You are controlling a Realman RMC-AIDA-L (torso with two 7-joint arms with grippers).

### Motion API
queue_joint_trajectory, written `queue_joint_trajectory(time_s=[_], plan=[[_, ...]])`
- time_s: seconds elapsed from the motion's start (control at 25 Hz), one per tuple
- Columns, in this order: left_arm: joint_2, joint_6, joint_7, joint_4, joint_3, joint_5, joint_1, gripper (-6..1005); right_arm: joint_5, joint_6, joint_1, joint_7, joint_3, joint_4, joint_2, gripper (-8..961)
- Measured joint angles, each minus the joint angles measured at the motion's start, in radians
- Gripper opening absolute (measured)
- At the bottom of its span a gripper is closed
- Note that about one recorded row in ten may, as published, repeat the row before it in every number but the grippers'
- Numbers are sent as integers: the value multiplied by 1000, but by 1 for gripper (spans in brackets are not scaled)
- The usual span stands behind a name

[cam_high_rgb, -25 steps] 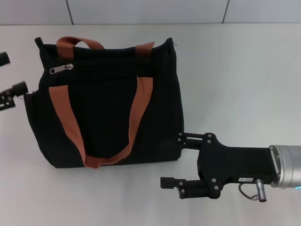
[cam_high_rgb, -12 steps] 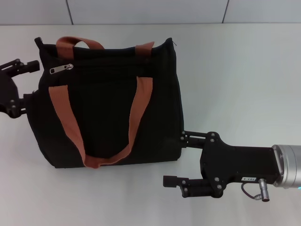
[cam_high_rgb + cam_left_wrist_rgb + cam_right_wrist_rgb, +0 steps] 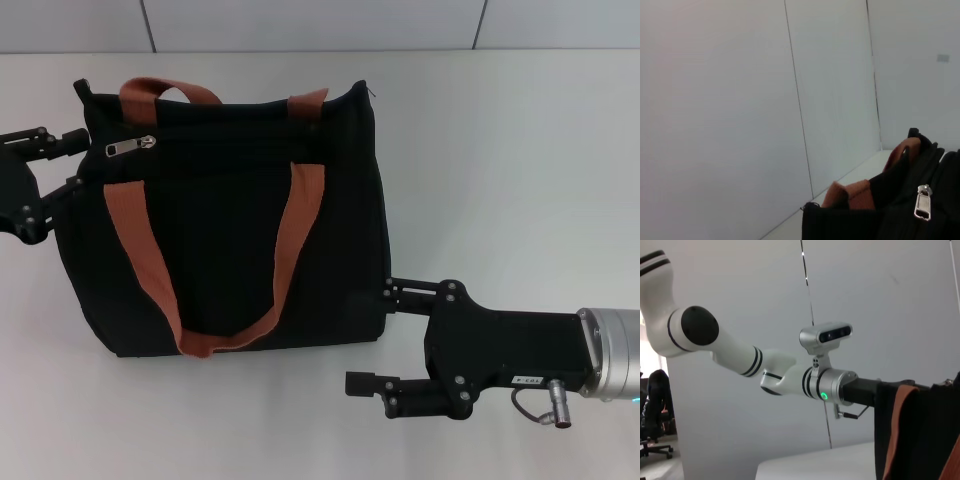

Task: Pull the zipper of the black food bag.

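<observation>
Nearest me, the right gripper (image 3: pixel 367 336) sits by the near right corner of the bag (image 3: pixel 235 215), jaws spread wide, the upper finger touching the fabric. The bag stands upright on the white table (image 3: pixel 500 150). Farther off, the left gripper (image 3: pixel 64 160) is at the bag's left edge, jaws apart, just beside the zipper (image 3: pixel 131 146)

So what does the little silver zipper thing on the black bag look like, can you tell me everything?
The zipper is a small, flat, shiny silver pull tab that looks like metal. It has a little loop joining it to a black zip line on the front of the black food bag, near the upper left corner, beside an orange handle. It lies flat against the fabric. Nothing grips it; the left gripper is open just beside that corner.
</observation>
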Motion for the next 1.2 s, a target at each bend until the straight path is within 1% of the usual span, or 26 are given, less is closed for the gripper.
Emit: queue_joint_trajectory(time_s=[0.08, 0.2, 0.24, 0.28, 0.4, 0.48, 0.56, 0.72, 0.8, 0.84, 0.88, 0.92, 1.08, 1.2], plan=[[0, 3, 0, -1, 0, -4, 2, 433, 0, -15, -1, 0, 13, 1, 0, 743], [0, 16, 0, 0, -2, -5, 3, 368, 0, -64, -1, -1, 58, 8, 1, 743], [0, 28, 1, 0, -9, -6, 3, 346, 0, -104, 3, -2, 101, 22, 2, 742], [0, 28, 1, 0, -9, -6, 3, 324, 0, -104, 3, -2, 101, 22, 2, 742], [0, 52, 3, 0, -28, -8, 4, 258, 29, -154, 31, 27, 152, 69, 3, 742], [-3, 62, 10, 0, -39, -10, 6, 215, 68, -162, 69, 110, 162, 92, 3, 742], [-10, 71, 20, 2, -46, -14, 9, 160, 93, -154, 118, 260, 163, 93, 3, 743], [-14, 91, 43, 1, -49, -24, 11, 26, 104, -93, 204, 597, 172, 31, 1, 743], [-15, 96, 52, 0, -50, -27, 12, 26, 111, -52, 237, 741, 172, -8, 2, 743], [-22, 106, 64, 2, -50, -29, 12, 26, 114, -22, 267, 845, 165, -38, 2, 743], [-23, 110, 65, 3, -51, -30, 12, 26, 114, -8, 281, 889, 163, -53, 2, 743], [-25, 118, 67, 5, -52, -31, 12, 26, 114, -8, 281, 889, 163, -53, 2, 743], [-27, 133, 71, 5, -53, -41, 12, 26, 111, 45, 330, 1059, 141, -120, 0, 742], [-29, 138, 82, 0, -53, -56, 15, 26, 108, 95, 358, 1189, 66, -191, -2, 742]])
